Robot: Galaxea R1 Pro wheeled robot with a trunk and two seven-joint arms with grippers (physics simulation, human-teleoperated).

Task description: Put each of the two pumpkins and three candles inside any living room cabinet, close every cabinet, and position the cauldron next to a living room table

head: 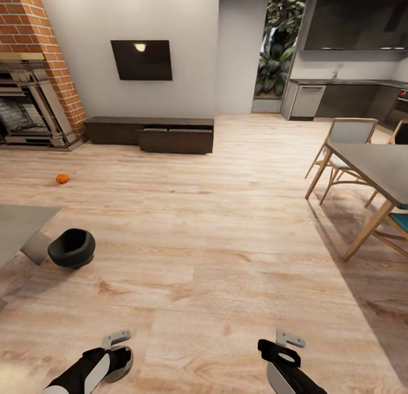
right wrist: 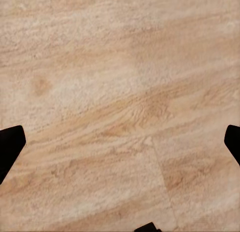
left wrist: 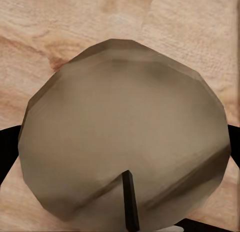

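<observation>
My left gripper (head: 116, 363) is low over the floor, shut on a grey-beige candle (left wrist: 125, 132) whose dark wick shows in the left wrist view. My right gripper (head: 280, 351) hangs open over bare floorboards with nothing between its fingers. An orange pumpkin (head: 62, 178) lies on the floor at the far left. The black cauldron (head: 72, 248) stands beside the corner of the low grey table (head: 17, 224) at the left edge. The dark-brown cabinet (head: 113, 128) runs along the back wall, its right-hand fronts pulled out.
A brick fireplace (head: 28, 99) stands at the far left and a dark TV (head: 141, 59) hangs above the cabinet. A taller grey dining table (head: 379, 167) with wooden chairs (head: 345, 139) fills the right side. Grey kitchen units (head: 351, 96) are at the back right.
</observation>
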